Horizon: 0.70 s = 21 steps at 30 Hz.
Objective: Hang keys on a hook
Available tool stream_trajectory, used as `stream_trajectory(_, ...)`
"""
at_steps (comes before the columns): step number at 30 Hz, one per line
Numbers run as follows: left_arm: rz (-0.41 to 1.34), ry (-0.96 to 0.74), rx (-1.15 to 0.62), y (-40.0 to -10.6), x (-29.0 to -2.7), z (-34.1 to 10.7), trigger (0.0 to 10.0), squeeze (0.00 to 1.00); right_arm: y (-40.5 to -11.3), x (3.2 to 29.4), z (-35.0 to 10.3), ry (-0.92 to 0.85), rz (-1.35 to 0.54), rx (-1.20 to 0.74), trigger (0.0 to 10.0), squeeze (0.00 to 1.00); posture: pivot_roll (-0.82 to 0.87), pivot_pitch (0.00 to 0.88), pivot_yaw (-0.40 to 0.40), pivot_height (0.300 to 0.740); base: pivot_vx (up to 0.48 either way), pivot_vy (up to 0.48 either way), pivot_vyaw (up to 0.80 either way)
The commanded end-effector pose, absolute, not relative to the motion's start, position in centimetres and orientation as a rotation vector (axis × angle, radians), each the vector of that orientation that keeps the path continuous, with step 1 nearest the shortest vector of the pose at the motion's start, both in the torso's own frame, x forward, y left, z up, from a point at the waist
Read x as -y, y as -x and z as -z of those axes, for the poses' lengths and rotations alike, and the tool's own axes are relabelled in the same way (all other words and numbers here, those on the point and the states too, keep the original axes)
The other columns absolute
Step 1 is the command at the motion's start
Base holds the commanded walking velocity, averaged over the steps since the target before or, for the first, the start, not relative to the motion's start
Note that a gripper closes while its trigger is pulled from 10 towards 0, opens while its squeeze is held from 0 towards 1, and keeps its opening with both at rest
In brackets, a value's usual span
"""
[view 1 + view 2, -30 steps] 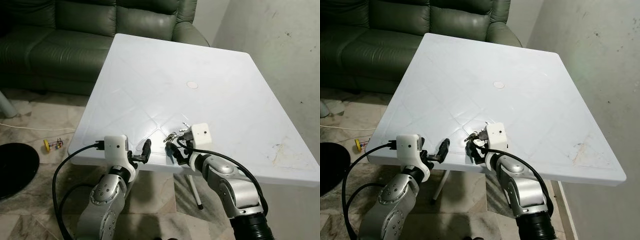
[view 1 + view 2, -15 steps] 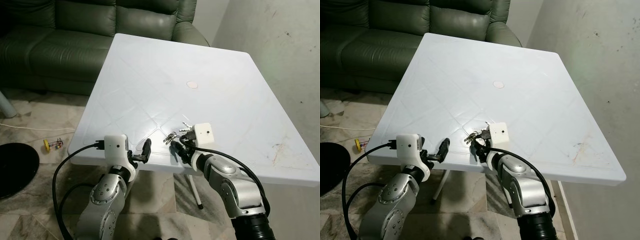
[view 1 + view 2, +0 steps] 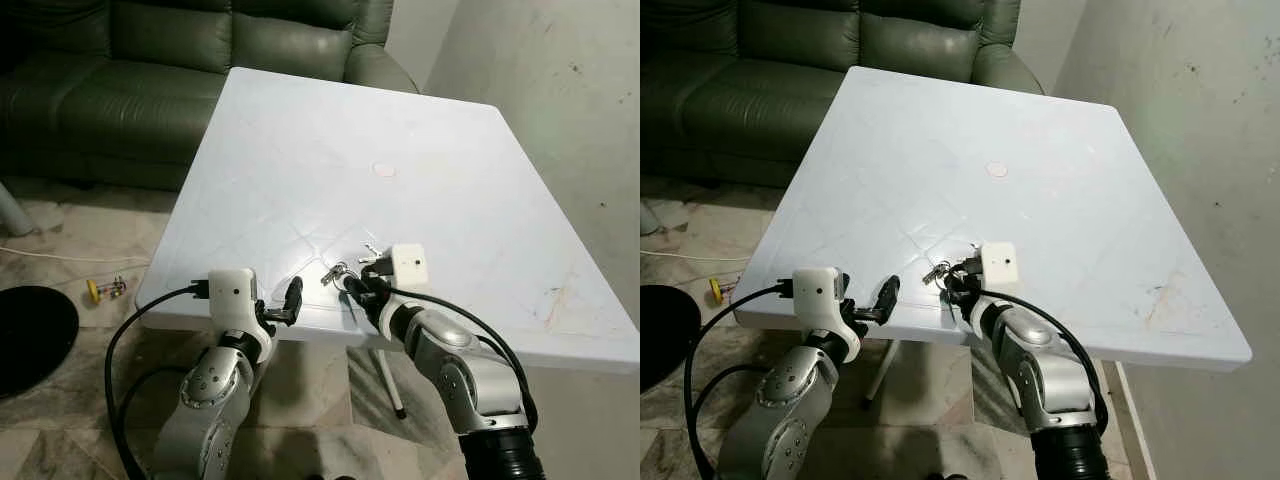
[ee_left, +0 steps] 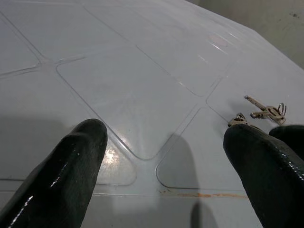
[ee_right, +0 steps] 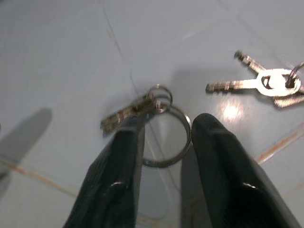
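Near the front edge of the white table (image 3: 330, 130) lies a key ring (image 5: 167, 137) with a small ring and one key (image 5: 127, 114) on it. My right gripper (image 5: 166, 124) stands over that ring, its two black fingers open over the ring's two sides. A second bunch of keys (image 5: 266, 83) lies apart, just beyond; from the head it is beside the right wrist camera (image 3: 370, 257). The ring's key (image 3: 330, 273) sticks out to the left of my right gripper (image 3: 352, 287). My left gripper (image 3: 292, 297) hovers open at the table's front edge, with nothing between its fingers (image 4: 85, 142).
A dark green sofa (image 3: 150, 60) stands behind the table's far left. A grey wall (image 3: 560, 90) runs along the right. On the floor at left are a black round object (image 3: 30, 335) and a small yellow item (image 3: 105, 290). A round mark (image 3: 384, 170) sits mid-table.
My right gripper has stayed low over the keys. The ring with its key has shifted left, away from the second bunch. The left arm has not moved.
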<state>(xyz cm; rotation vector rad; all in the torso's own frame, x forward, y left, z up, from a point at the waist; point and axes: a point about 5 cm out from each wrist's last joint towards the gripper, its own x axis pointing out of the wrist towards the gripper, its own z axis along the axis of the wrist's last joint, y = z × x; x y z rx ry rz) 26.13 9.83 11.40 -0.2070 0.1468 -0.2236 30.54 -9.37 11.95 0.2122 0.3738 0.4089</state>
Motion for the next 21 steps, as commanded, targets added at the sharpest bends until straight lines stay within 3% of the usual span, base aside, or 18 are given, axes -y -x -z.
stream_trajectory(1,0.243,0.251,-0.133,-26.4,-8.6,-12.0,10.0,0.00,-30.8,9.9,-12.6,-0.223,-0.396,-0.329,10.0,1.00,0.01,0.086,-0.167,0.740,0.000,0.000,0.00)
stream_trajectory(21,0.187,0.244,-0.103,-27.5,-9.9,-12.6,10.0,0.00,-31.2,8.6,-13.3,-0.175,-0.413,-0.233,10.0,1.00,0.01,0.073,-0.144,0.740,0.000,0.000,0.00)
